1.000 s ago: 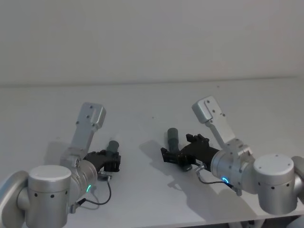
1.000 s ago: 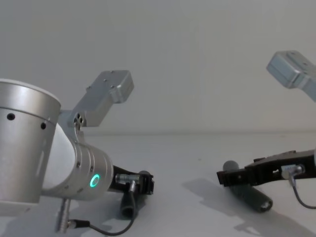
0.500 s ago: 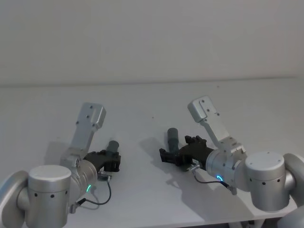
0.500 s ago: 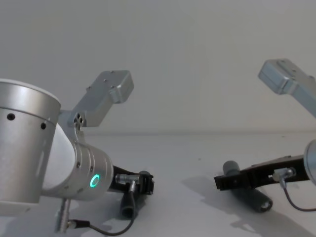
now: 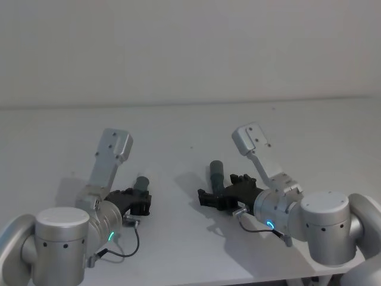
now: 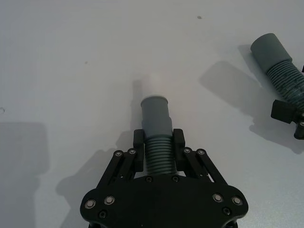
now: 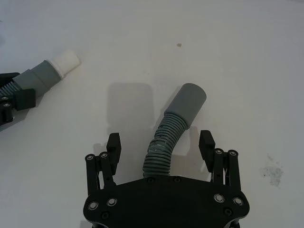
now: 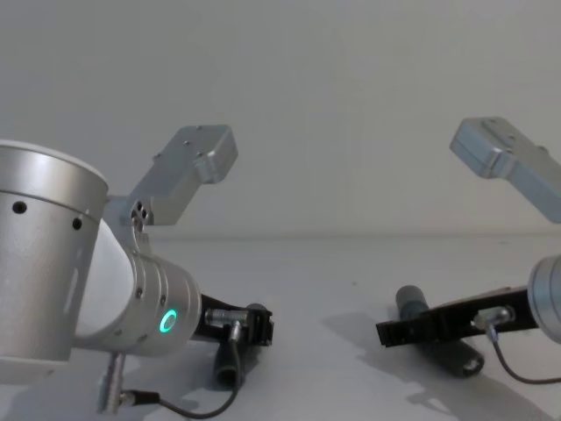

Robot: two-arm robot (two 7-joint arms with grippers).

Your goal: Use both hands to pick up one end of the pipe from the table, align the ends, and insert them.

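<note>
The plain, matt, whitish-grey table (image 5: 190, 125) runs broad and bare back to the wall. There is open surface behind both arms and a free strip between them.

The left silver arm with its glowing green ring (image 5: 89, 229) reaches in low at the near left. The right silver arm (image 5: 297, 217) reaches in at the near right, close to the table's front edge.

The black long-fingered left gripper (image 6: 158, 141) has its fingers (image 6: 138, 147) pressed in on the ribbed part of one short, dark grey corrugated hose piece (image 6: 157, 159). That left hose piece points straight ahead out of the grip. Its smooth grey cuff (image 6: 156, 116) and whitish tip (image 6: 153, 81) sit just beyond the fingertips, low over bare table.

The black right gripper (image 7: 160, 141) is down at the table with its fingers (image 7: 114, 145) spread wide. One finger stands either side of the second curved corrugated hose piece (image 7: 164, 137), and neither touches it. This right hose piece lies on the table, bending away toward its plain grey cuff (image 7: 189, 103).

The two cuffs are well apart, with open table between them and beyond them.
</note>
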